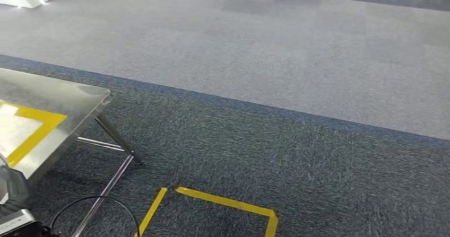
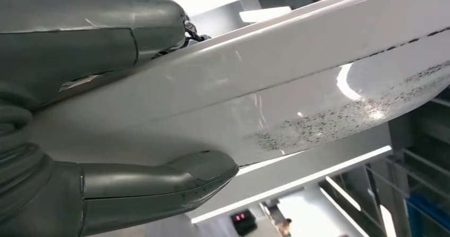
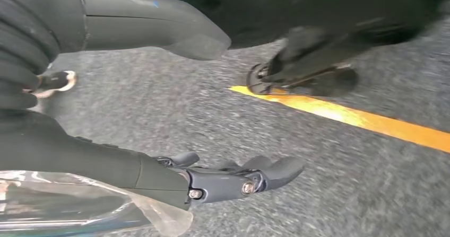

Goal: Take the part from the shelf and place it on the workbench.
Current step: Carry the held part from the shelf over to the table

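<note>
The left hand grips a long, glossy white part, curved and speckled with black dots toward its far end, clamped between thumb and fingers. The right hand hangs empty above grey carpet, fingers loosely extended.

From my seat I saw a steel workbench with a yellow tape outline at left, grey carpet ahead, and yellow floor tape below.
</note>
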Robot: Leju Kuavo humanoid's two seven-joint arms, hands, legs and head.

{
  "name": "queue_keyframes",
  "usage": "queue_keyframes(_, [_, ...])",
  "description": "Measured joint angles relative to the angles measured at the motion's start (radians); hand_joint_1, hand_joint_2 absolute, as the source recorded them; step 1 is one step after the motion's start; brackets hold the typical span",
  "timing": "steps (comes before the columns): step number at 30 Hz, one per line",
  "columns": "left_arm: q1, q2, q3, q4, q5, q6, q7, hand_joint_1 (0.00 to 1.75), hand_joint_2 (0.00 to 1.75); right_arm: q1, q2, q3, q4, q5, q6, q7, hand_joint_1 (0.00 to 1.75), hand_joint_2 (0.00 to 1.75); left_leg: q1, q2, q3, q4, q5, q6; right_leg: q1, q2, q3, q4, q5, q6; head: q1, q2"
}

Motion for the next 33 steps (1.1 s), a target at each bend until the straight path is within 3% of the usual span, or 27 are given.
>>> queue_keyframes(1, [-0.002,0.0,0.008,-0.004,0.008,0.0,0.0,1.75,1.75,0.001,0.0,0.0,0.0,0.004,-0.001,0.01,0.0,1.75,-0.002,-0.015,0.002,0.0,-0.001,0.001,0.001,0.002,-0.013,0.004,0.019,-0.004,0.0,0.0])
queue_keyframes(2, [-0.005,0.0,0.016,-0.009,0.016,0.0,0.0,1.75,1.75,0.001,0.0,0.0,0.0,0.008,-0.002,0.019,0.0,1.75,-0.003,-0.03,0.004,0.0,-0.001,0.001,0.002,0.008,-0.006,-0.036,0.057,-0.008,0.0,0.0])
queue_keyframes(4, [-0.012,-0.001,0.03,-0.018,0.027,0.0,0.0,1.75,1.75,-0.001,0.0,0.0,0.0,0.015,-0.004,0.027,0.0,1.75,-0.004,-0.057,0.008,0.001,-0.003,-0.002,0.003,0.048,0.042,-0.175,0.143,-0.017,0.0,0.0])
queue_keyframes(5, [-0.015,-0.001,0.036,-0.023,0.032,0.0,0.0,1.75,1.75,-0.002,-0.001,0.0,0.0,0.02,-0.004,0.023,0.0,1.75,-0.004,-0.07,0.006,0.003,-0.004,-0.004,0.002,0.07,0.066,-0.234,0.166,-0.019,0.0,0.0])
queue_keyframes(7, [-0.015,-0.001,0.051,-0.038,0.051,-0.001,0.0,1.75,1.75,0.002,-0.018,0.001,0.001,0.03,0.014,-0.004,0.0,1.75,-0.002,-0.094,0.0,0.004,-0.002,-0.014,0.002,0.09,0.09,-0.28,0.169,-0.02,0.0,0.0])
queue_keyframes(9, [-0.009,-0.002,0.073,-0.067,0.08,-0.001,0.0,1.75,1.75,0.013,-0.052,0.002,0.001,0.044,0.049,-0.054,0.0,1.75,0.0,-0.108,-0.006,0.005,-0.002,-0.025,0.001,0.068,0.099,-0.289,0.17,-0.023,0.0,0.0])
queue_keyframes(11, [-0.003,-0.002,0.093,-0.1,0.094,0.0,0.0,1.75,1.75,0.03,-0.086,0.005,0.001,0.061,0.07,-0.096,0.0,1.75,-0.004,-0.068,-0.024,0.045,-0.031,-0.033,-0.003,0.038,0.107,-0.3,0.173,-0.032,-0.002,0.0])
queue_keyframes(13, [-0.001,-0.001,0.106,-0.122,0.086,0.001,0.0,1.75,1.75,0.042,-0.109,0.007,0.001,0.075,0.073,-0.115,0.0,1.75,-0.004,-0.007,-0.077,0.162,-0.095,-0.04,-0.002,0.007,0.112,-0.304,0.171,-0.04,-0.005,0.0])
queue_keyframes(15, [0.004,-0.001,0.119,-0.132,0.079,0.0,0.0,1.75,1.75,0.045,-0.12,0.008,0.001,0.082,0.071,-0.119,0.0,1.75,0.002,0.014,-0.129,0.275,-0.136,-0.048,0.0,-0.024,0.114,-0.303,0.167,-0.043,-0.005,0.0])
queue_keyframes(16, [0.006,-0.001,0.126,-0.135,0.078,0.0,0.0,1.75,1.75,0.045,-0.122,0.01,0.001,0.085,0.071,-0.119,0.0,1.75,0.004,0.018,-0.134,0.287,-0.13,-0.05,0.001,-0.038,0.116,-0.303,0.165,-0.042,-0.005,0.0])
queue_keyframes(18, [0.009,-0.001,0.137,-0.142,0.077,0.0,0.0,1.75,1.75,0.044,-0.125,0.013,0.001,0.088,0.071,-0.119,0.0,1.75,0.007,0.034,-0.084,0.194,-0.069,-0.053,0.001,-0.066,0.124,-0.302,0.159,-0.038,-0.006,0.0])
queue_keyframes(20, [0.009,-0.002,0.143,-0.15,0.075,0.0,0.0,1.75,1.75,0.045,-0.126,0.015,0.001,0.09,0.071,-0.118,0.0,1.75,0.003,0.078,-0.015,0.061,-0.02,-0.047,0.004,-0.089,0.132,-0.3,0.151,-0.029,-0.006,0.0])
queue_keyframes(22, [0.011,-0.002,0.148,-0.155,0.076,-0.001,0.0,1.75,1.75,0.043,-0.128,0.018,0.001,0.093,0.071,-0.117,0.0,1.75,-0.004,0.097,0.008,0.008,-0.014,-0.035,0.009,-0.111,0.137,-0.299,0.144,-0.018,-0.006,0.0])
queue_keyframes(24, [0.015,-0.003,0.156,-0.158,0.086,-0.001,0.0,1.75,1.75,0.039,-0.13,0.022,0.001,0.099,0.071,-0.108,0.0,1.75,-0.005,0.076,0.006,0.003,-0.012,-0.022,0.009,-0.128,0.142,-0.301,0.139,-0.008,-0.006,0.0])
queue_keyframes(26, [0.019,-0.005,0.169,-0.159,0.107,-0.001,0.0,1.75,1.75,0.033,-0.131,0.028,0.001,0.11,0.072,-0.094,0.0,1.75,-0.001,0.055,0.006,-0.002,-0.007,-0.01,0.005,-0.092,0.131,-0.269,0.111,0.002,-0.002,0.0])
queue_keyframes(28, [0.023,-0.006,0.182,-0.16,0.127,-0.001,0.0,1.75,1.75,0.032,-0.131,0.034,0.003,0.122,0.072,-0.08,0.0,1.75,0.001,0.035,0.006,-0.004,-0.004,-0.002,0.002,-0.028,0.076,-0.15,0.047,0.006,0.002,0.0])
queue_keyframes(30, [0.029,-0.007,0.195,-0.161,0.143,-0.001,0.0,1.75,1.75,0.037,-0.131,0.039,0.004,0.133,0.072,-0.068,0.0,1.75,0.0,0.01,0.004,-0.003,-0.004,0.002,0.003,-0.003,0.007,-0.016,0.0,0.006,0.003,0.0])
queue_keyframes(31, [0.032,-0.007,0.201,-0.161,0.151,-0.001,0.0,1.75,1.75,0.038,-0.131,0.042,0.005,0.138,0.072,-0.063,0.0,1.75,0.0,-0.004,0.004,-0.003,-0.003,0.002,0.003,0.0,-0.009,0.008,0.004,0.004,0.004,0.0])
queue_keyframes(32, [0.034,-0.007,0.207,-0.161,0.158,-0.001,0.0,1.75,1.75,0.038,-0.131,0.045,0.005,0.142,0.072,-0.06,0.0,1.75,-0.001,-0.018,0.005,-0.002,-0.003,0.002,0.003,0.003,-0.006,-0.012,0.029,0.002,0.004,0.0])
queue_keyframes(33, [0.036,-0.007,0.213,-0.161,0.163,-0.002,0.0,1.75,1.75,0.038,-0.131,0.047,0.005,0.145,0.072,-0.06,0.0,1.75,0.0,-0.032,0.007,-0.002,-0.003,0.001,0.002,0.012,0.016,-0.07,0.07,0.0,0.004,0.0])
